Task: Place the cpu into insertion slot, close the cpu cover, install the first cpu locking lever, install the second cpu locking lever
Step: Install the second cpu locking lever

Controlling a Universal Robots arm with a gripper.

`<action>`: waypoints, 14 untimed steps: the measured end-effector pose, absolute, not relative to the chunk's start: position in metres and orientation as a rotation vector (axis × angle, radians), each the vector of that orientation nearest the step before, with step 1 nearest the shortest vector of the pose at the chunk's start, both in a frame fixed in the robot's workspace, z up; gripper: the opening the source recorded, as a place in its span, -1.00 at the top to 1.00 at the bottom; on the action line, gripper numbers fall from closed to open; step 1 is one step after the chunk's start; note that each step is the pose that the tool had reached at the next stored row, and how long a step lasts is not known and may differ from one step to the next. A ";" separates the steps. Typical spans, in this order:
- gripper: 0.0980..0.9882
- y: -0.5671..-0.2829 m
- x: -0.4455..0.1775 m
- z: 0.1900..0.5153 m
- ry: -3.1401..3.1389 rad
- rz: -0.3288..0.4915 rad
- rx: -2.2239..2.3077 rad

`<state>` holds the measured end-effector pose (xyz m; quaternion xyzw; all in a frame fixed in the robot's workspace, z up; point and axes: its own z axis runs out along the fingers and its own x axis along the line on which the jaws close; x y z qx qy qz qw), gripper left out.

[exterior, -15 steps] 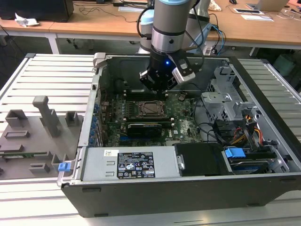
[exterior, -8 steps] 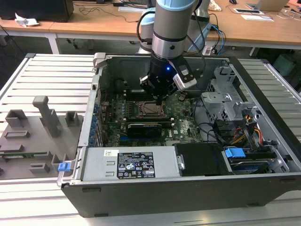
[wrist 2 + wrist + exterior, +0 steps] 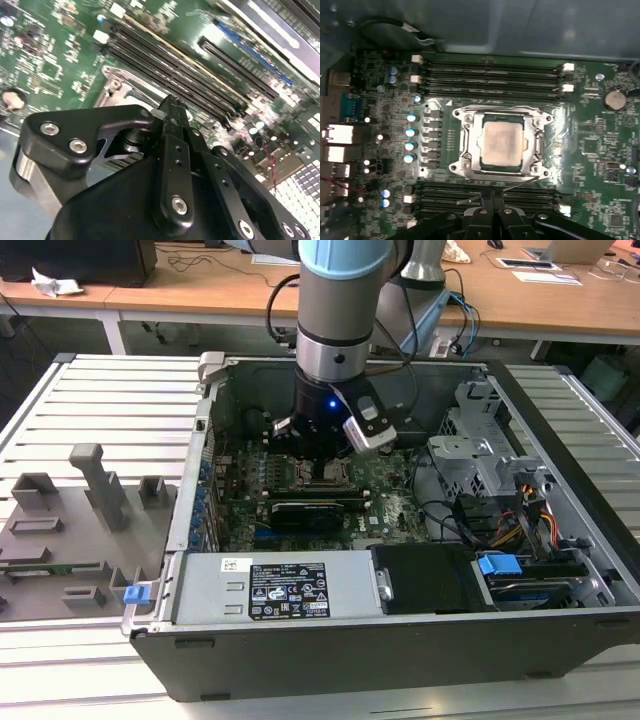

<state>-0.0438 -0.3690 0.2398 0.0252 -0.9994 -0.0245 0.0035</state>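
Inside socket: one cpu [image 3: 502, 145] | one cpu cover [image 3: 465, 144] closed | hand [image 3: 492, 201] clenched, empty

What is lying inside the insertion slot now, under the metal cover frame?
The cpu sits inside the insertion slot, its silvery top showing through the window of the closed cpu cover. The cover hides the chip's edges, and the chip hides the slot's contacts.

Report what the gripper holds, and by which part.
Nothing visibly: the gripper has its fingers together beside the socket, with the cpu already seated under the cover.
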 end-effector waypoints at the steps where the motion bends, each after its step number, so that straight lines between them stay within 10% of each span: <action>1: 0.97 -0.369 -0.046 0.237 -3.133 -0.078 0.080; 14: 0.97 -0.380 -0.060 0.226 -3.128 -0.184 0.116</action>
